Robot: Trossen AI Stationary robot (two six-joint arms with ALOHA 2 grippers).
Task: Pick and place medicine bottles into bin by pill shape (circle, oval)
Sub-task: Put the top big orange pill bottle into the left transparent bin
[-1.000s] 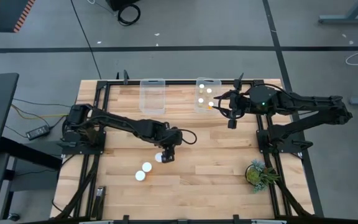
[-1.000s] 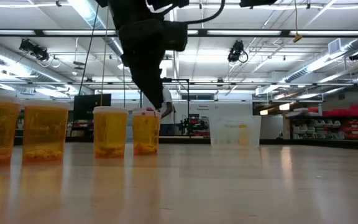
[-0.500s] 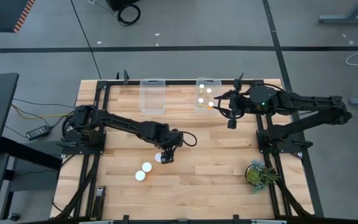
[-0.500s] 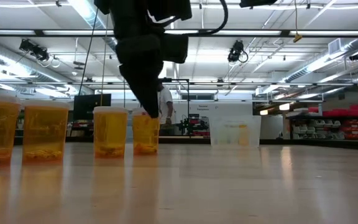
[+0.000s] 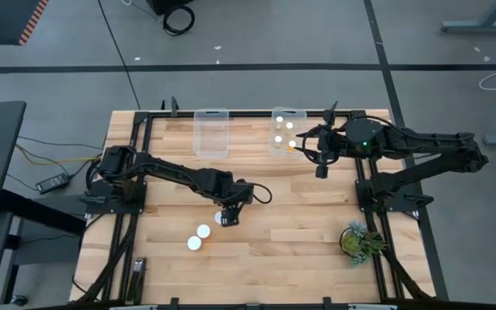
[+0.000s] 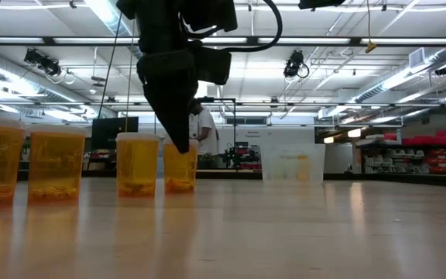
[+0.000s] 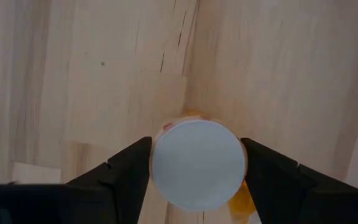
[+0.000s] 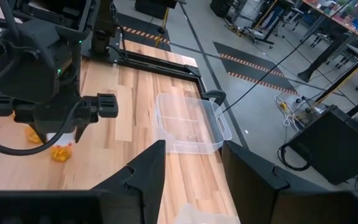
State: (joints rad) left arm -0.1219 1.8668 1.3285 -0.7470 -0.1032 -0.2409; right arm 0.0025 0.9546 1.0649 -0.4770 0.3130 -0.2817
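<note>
A medicine bottle [image 7: 197, 163], amber with a round white cap, stands upright on the wooden table. My left gripper [image 5: 229, 215] points down over it and hides it in the high view. The two fingers [image 7: 135, 171] stand on opposite sides of the cap. In the low view this bottle [image 6: 181, 169] shows behind the dark fingers. Three more bottles [image 5: 203, 231] [image 5: 195, 244] stand nearer the front edge. My right gripper [image 5: 308, 148] hangs open and empty beside the far right bin [image 5: 286, 114]. My left gripper comes at the bottle from above, pointing down, with one finger at each side of the white cap's rim [image 7: 156, 163]. The inner faces lie right along that rim, and I cannot tell whether they touch it. The bottle rests on its base on the table.
Two clear bins stand at the far edge: the left bin [image 5: 213, 131] shows nothing inside, and the right one holds bottles with white caps [image 5: 278, 138]. A small potted plant [image 5: 357, 241] stands at the near right. Bare wood lies between the bottles and the bins.
My left gripper has tipped steeper and come down over the bottle. Its cap lay hidden under the fingers in the high view a second ago and still does. The bottle has kept its place. The right arm has kept still.
</note>
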